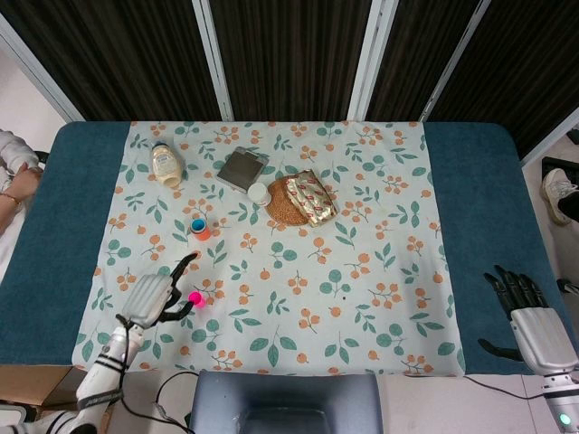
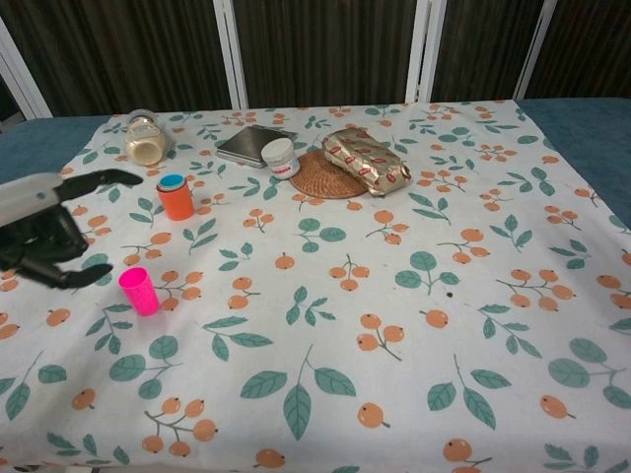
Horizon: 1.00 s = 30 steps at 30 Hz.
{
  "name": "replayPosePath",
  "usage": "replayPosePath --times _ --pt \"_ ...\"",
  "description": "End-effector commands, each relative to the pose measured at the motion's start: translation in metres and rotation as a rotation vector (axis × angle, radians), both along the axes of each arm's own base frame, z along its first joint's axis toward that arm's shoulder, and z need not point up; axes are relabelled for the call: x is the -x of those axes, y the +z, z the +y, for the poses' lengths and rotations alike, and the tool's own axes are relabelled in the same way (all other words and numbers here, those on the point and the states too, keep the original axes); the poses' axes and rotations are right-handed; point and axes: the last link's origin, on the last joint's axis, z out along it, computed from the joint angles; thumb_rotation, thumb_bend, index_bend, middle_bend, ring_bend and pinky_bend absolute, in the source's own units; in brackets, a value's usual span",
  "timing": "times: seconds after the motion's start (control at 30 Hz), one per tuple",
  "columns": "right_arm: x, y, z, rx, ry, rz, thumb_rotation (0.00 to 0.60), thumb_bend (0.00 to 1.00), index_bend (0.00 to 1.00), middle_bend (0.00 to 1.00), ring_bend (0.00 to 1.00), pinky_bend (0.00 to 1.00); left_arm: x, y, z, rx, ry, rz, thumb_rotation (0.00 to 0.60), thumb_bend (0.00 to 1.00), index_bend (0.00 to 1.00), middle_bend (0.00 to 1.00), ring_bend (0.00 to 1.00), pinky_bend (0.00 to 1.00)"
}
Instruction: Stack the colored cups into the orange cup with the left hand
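From the head view, the left hand (image 1: 149, 298) hovers by the surface's near left edge, fingers spread and empty, beside the pink cup (image 1: 194, 298). In the chest view, the orange cup (image 2: 177, 201), blue cup (image 2: 172, 182) nested inside, stands farther back. Next, I judge: grasp the pink cup.

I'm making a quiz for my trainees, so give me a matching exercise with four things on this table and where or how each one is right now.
Things:
1. blue cup
2. pink cup
3. left hand
4. foil packet

States:
A. lies partly on the woven mat
B. nested in the orange cup
C. open, beside the pink cup
D. stands alone on the cloth

Pairs: 1-B, 2-D, 3-C, 4-A
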Motion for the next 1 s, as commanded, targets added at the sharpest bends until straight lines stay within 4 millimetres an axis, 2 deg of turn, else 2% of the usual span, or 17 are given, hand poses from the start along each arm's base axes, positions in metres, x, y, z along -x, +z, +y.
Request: replayPosePath --times 0.03,0.17,0.47,0.67,0.83,1.0 --pt "0.000 0.000 0.000 -0.003 0.002 -0.002 0.600 0.19 0.00 0.00 0.00 0.00 0.010 0.001 -0.022 0.041 0.018 -0.012 0.600 0.35 0.00 1.00 1.00 1.00" --pt "-0.001 -0.001 0.001 -0.009 0.006 -0.002 0.600 0.19 0.00 0.00 0.00 0.00 0.017 -0.011 -0.026 0.048 0.022 -0.003 0.600 0.35 0.03 1.00 1.00 1.00" --pt "0.000 0.002 0.001 0.002 0.006 -0.007 0.600 0.19 0.00 0.00 0.00 0.00 0.024 -0.042 -0.009 0.039 0.081 0.003 0.600 0.36 0.08 1.00 1.00 1.00" --pt "0.000 0.003 0.001 0.004 0.003 -0.007 0.600 0.19 0.00 0.00 0.00 0.00 0.025 -0.049 -0.004 0.039 0.088 -0.002 0.600 0.36 0.27 1.00 1.00 1.00" --pt "0.000 0.002 0.001 0.002 0.005 -0.005 0.600 0.19 0.00 0.00 0.00 0.00 0.022 -0.052 0.000 0.024 0.092 -0.015 0.600 0.36 0.32 1.00 1.00 1.00" --pt "0.000 0.003 0.001 0.008 0.005 -0.005 0.600 0.19 0.00 0.00 0.00 0.00 0.023 -0.056 0.007 0.020 0.110 -0.024 0.600 0.36 0.43 1.00 1.00 1.00"
